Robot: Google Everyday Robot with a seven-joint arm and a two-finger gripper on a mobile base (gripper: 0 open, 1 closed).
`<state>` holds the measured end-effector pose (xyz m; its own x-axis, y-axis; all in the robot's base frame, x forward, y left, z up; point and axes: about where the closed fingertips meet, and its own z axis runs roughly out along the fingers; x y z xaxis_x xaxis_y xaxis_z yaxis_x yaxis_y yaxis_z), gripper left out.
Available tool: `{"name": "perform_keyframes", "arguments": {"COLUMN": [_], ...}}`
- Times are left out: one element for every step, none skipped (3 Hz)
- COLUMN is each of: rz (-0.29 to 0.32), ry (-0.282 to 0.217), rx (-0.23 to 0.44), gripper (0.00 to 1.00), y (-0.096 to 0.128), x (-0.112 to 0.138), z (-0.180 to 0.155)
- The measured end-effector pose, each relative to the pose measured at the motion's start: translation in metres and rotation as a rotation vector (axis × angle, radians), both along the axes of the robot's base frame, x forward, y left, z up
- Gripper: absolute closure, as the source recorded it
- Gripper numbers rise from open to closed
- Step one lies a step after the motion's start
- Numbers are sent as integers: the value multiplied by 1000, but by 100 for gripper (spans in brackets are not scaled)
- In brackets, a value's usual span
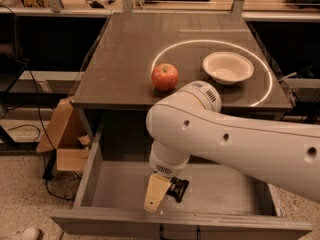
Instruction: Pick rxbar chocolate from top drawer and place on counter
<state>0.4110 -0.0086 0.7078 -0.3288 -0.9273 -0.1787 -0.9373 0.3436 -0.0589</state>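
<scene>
The top drawer (107, 186) stands pulled open below the counter (125, 59), its grey inside in view. My white arm reaches down into it from the right. My gripper (159, 198) hangs low over the drawer floor near the front panel, left of the middle. A small black thing (178, 189), which looks like the rxbar chocolate, sits right against the gripper's right side. It lies on the drawer floor and is not held. The arm hides the right part of the drawer.
A red apple (165, 77) and a white bowl (227, 67) stand on the counter inside a bright ring reflection. A brown cardboard box (65, 139) sits on the floor left of the drawer. Shelves and cables run along the back.
</scene>
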Motion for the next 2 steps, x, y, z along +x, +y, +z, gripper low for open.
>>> {"name": "perform_keyframes", "arguments": {"rz": [-57, -103], "ry": [0, 5], "rx": [-8, -14], "gripper": [0, 0], "y": [-2, -11], "x": [7, 17], "z": [-11, -16]}}
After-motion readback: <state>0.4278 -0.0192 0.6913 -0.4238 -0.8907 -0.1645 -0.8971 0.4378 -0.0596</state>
